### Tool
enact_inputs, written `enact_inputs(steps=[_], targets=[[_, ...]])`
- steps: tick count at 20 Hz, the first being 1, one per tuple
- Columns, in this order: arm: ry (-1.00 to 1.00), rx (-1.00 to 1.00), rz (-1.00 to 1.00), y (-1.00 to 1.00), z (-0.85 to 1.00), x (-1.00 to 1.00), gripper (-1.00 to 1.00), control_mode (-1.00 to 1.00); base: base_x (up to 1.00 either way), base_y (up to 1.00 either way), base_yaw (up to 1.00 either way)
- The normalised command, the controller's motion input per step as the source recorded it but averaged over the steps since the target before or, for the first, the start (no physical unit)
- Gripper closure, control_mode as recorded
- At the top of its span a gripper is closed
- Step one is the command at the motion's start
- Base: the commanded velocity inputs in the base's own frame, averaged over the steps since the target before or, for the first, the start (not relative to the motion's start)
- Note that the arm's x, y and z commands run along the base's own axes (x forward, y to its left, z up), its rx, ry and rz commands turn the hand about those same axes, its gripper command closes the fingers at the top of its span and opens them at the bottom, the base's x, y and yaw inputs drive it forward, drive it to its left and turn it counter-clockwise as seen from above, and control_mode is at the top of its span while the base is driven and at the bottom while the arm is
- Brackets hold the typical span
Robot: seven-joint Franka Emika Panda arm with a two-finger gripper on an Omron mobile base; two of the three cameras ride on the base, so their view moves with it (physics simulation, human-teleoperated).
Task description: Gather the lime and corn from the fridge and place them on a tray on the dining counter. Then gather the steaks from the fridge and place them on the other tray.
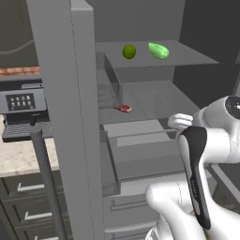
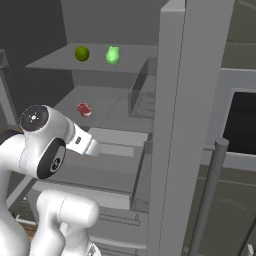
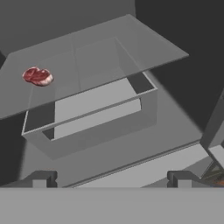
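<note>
The fridge [image 1: 65, 117] stands open in front of me. On its upper shelf the round green lime [image 1: 129, 51] [image 2: 82, 53] lies beside the pale green corn [image 1: 158, 50] [image 2: 113, 55]. One of the steaks [image 1: 124, 108] [image 2: 84, 109] [image 3: 38, 76], red with pale marbling, rests on the glass shelf below. My gripper [image 3: 113, 181] is open and empty. It hangs in front of the fridge's lower shelves, below the steak and to its right. The trays and the dining counter are out of view.
A clear bin [image 3: 92, 113] sits under the glass shelf, with fridge drawers [image 1: 140, 206] below it. The open fridge door [image 2: 185, 125] and its long handle [image 2: 210, 195] flank the arm. A wall counter holds a coffee machine [image 1: 21, 105] above dark drawers [image 1: 28, 201].
</note>
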Motion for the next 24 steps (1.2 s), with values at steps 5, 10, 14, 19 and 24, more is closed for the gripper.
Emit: enact_inputs(steps=[5,10,14,19,24], targets=[[0.00,0.00,0.00,0.00,0.00,0.00,-1.00,1.00,0.72,-0.02,0.00],[0.00,0.00,0.00,0.00,0.00,0.00,-1.00,1.00,0.47,0.00,0.04],[-0.05,0.00,0.12,0.00,0.08,0.26,-1.00,-1.00,0.13,0.00,0.03],[-0.04,-0.02,0.19,0.09,0.35,0.26,-1.00,-1.00,0.00,0.00,0.00],[0.00,-0.11,0.16,0.45,0.36,0.46,-1.00,-1.00,0.00,0.00,0.00]])
